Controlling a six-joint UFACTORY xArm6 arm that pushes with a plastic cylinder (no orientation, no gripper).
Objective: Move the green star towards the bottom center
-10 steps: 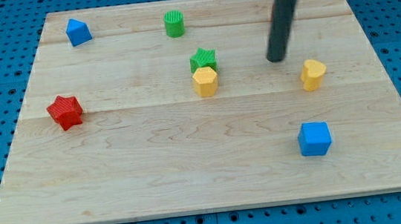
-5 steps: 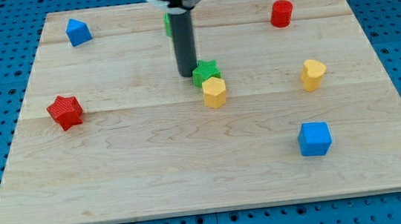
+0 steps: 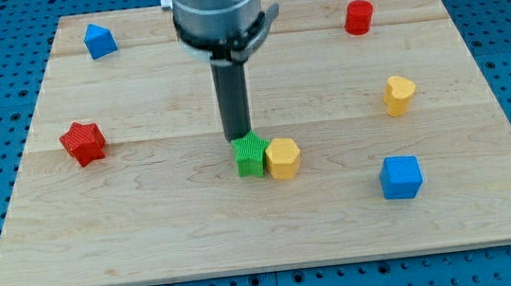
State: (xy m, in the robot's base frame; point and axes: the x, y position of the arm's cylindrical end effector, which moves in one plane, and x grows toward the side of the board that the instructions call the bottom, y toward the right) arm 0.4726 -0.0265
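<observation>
camera view: my tip [image 3: 238, 139] sits right at the top edge of the green star [image 3: 251, 155], mid-frame, just below centre | no jaws here, only a bare rod | risk: yellow block [image 3: 283, 158] touches its right side, could get dragged along or twist it | star's squat, no clear long axis or facing

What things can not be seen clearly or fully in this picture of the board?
- Camera view: my tip stands right above the green star; contact cannot be confirmed.
- Camera view: the green star's points are hard to make out at this angle.
- Camera view: the green star and the yellow block sit so close that any gap is hidden.
- Camera view: the arm's upper part is cut off by the top edge.
</observation>
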